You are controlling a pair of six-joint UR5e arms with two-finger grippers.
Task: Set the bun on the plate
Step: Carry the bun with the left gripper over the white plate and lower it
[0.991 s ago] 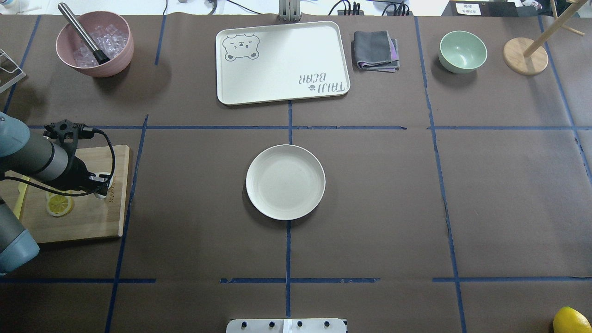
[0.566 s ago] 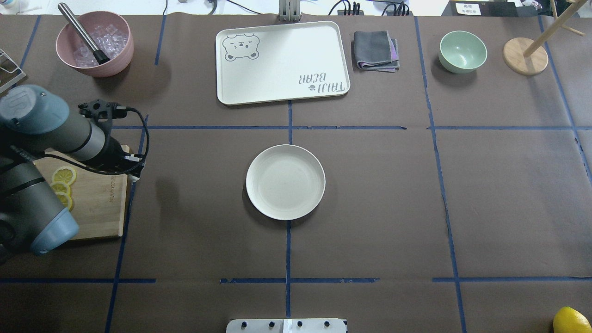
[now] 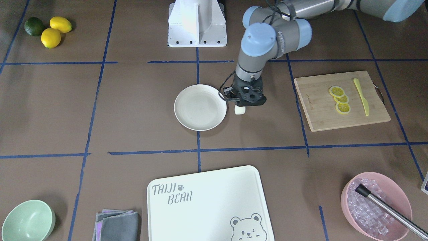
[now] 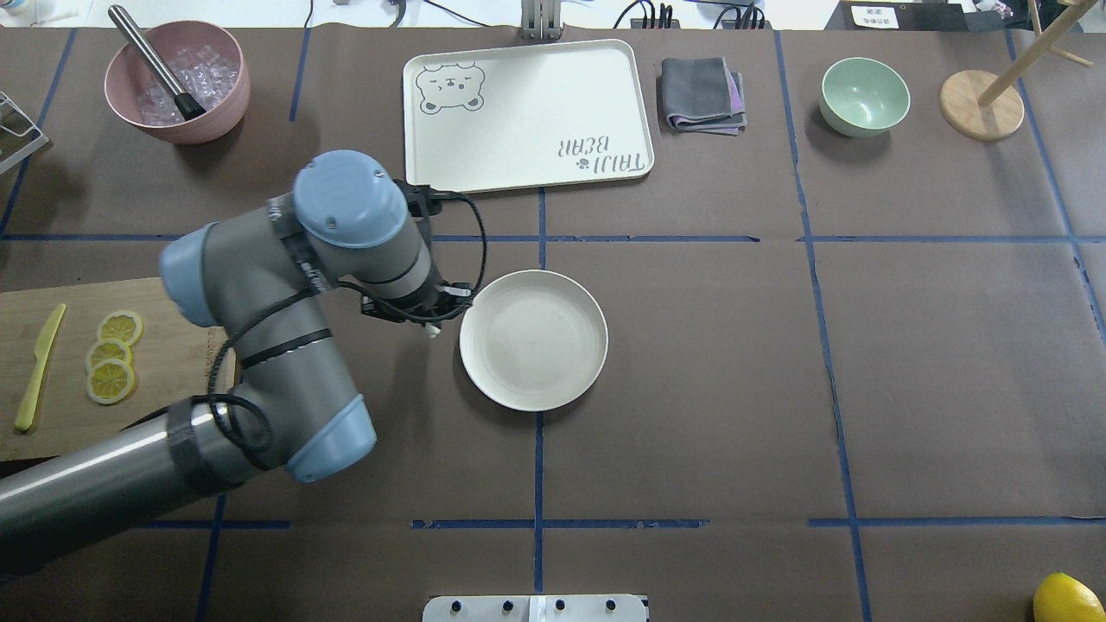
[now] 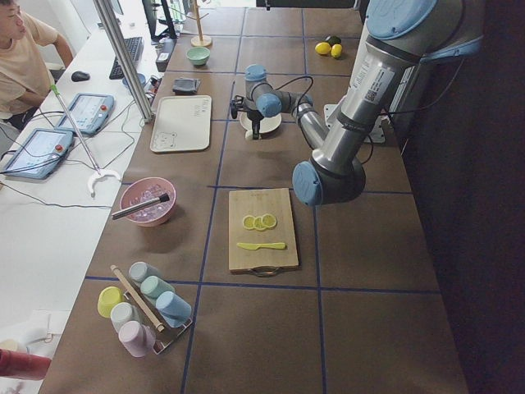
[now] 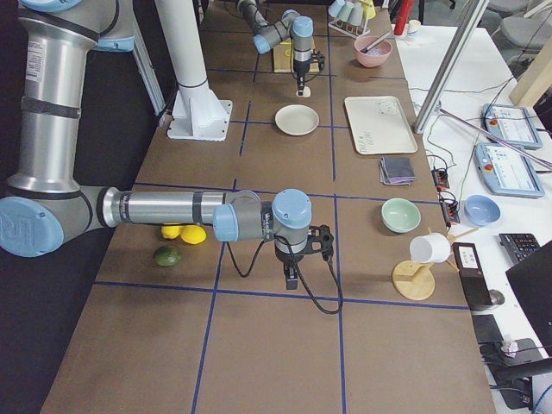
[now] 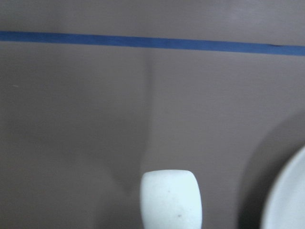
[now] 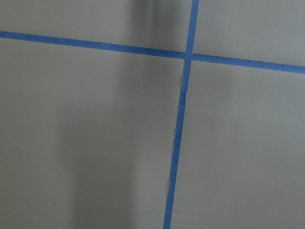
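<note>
The bun (image 3: 239, 110) is a small white rounded piece that hangs just above the table, with my left gripper (image 3: 241, 104) shut on it. It is a little outside the rim of the plate (image 3: 200, 107), on the cutting-board side. In the left wrist view the bun (image 7: 171, 198) fills the bottom centre and the plate's edge (image 7: 291, 200) curves in at the right. From overhead, the left arm covers the gripper beside the bare plate (image 4: 533, 339). My right gripper (image 6: 291, 278) hovers low over bare table far from the plate; I cannot tell whether it is open or shut.
A wooden cutting board (image 4: 164, 380) with lemon slices (image 4: 112, 367) and a yellow knife lies left. At the back stand the bear tray (image 4: 527, 117), a pink bowl of ice (image 4: 177, 82), a folded cloth (image 4: 702, 93) and a green bowl (image 4: 864, 95).
My left arm has swung from the cutting board rightward across the table to the plate's left rim, carrying the bun. The plate has not moved.
</note>
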